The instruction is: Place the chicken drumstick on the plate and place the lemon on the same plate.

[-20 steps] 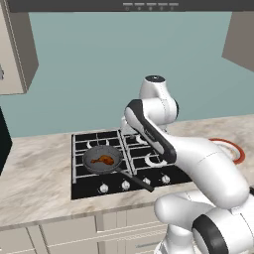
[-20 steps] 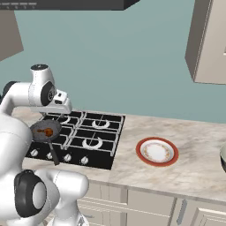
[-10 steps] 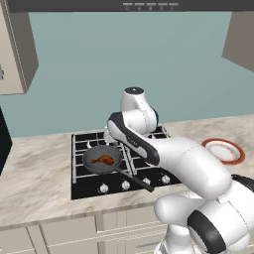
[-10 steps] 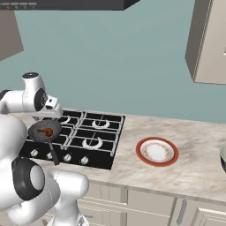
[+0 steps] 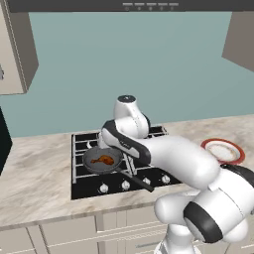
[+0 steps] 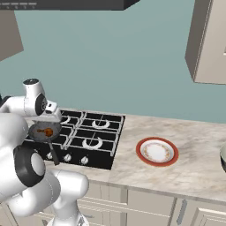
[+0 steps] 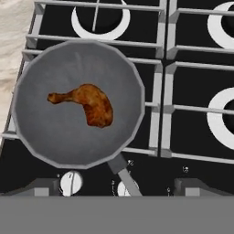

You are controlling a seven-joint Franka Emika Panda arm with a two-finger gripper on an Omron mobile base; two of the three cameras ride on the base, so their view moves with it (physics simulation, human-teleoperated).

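the two-finger gripper (image 6: 49, 115) stands spread wide with nothing between its jaws, above the pan. over the last second the white arm has swung from over the right half of the cooktop across to its front-left burner, so the hand now sits over the pan instead of beside it — the reach for the first item looks set up, with the descent and grasp not yet begun.

in the hand view, the small orange-brown roasted chicken drumstick (image 7: 87, 104) lies left of centre, flat on the floor of the dark grey round frying pan (image 7: 32, 137), meaty end toward the middle of the frame and thin bone end pointing to the left edge. the pan's handle runs to the lower middle of that frame. in the left base view the drumstick (image 5: 104, 159) sits left of centre, just below and left of the arm's wrist.

outward, the black gas cooktop (image 6: 103, 145) carries the pan on its left side. the round plate with a red-orange rim and white centre (image 6: 144, 158) rests on the marble counter, well apart — right of centre in the right base view.
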